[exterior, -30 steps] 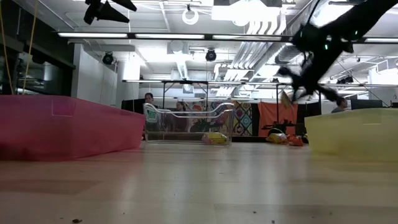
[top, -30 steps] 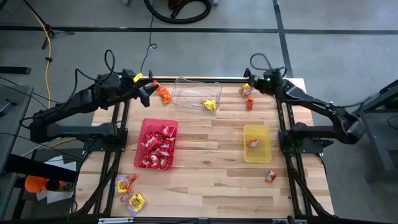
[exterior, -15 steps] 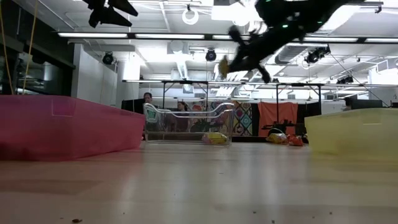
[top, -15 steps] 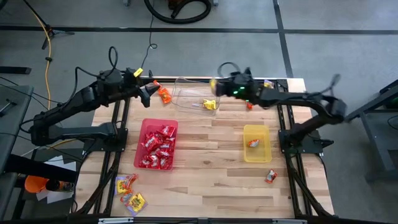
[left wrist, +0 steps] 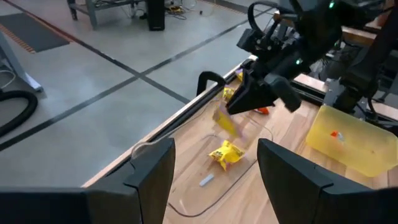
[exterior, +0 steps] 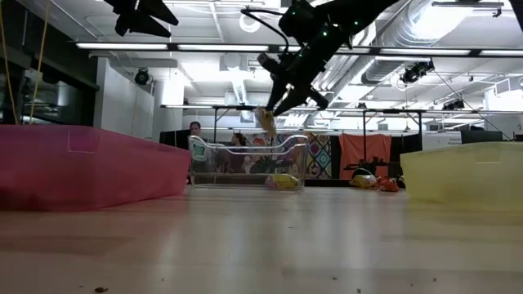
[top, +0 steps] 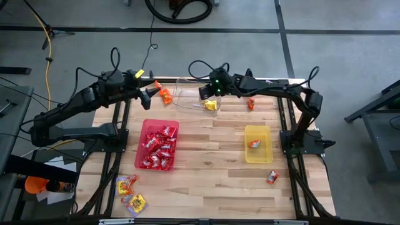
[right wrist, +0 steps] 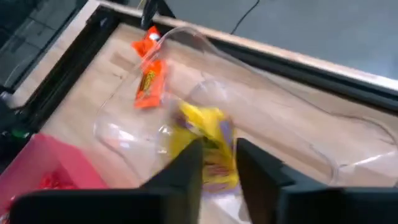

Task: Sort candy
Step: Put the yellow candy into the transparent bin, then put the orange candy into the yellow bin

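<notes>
The right gripper (right wrist: 219, 169) hangs over the clear tray (top: 187, 94), fingers slightly parted around a yellow candy (right wrist: 205, 146) whose printing I can't read. More candy lies in the red tray (top: 145, 128). The left gripper (top: 147, 92) waits open nearby.

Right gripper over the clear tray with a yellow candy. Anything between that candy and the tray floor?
Nothing visible. The right gripper is above the clear tray; the yellow candy hangs just under it, over the open top. Another yellow candy already lies inside, to one side.
</notes>
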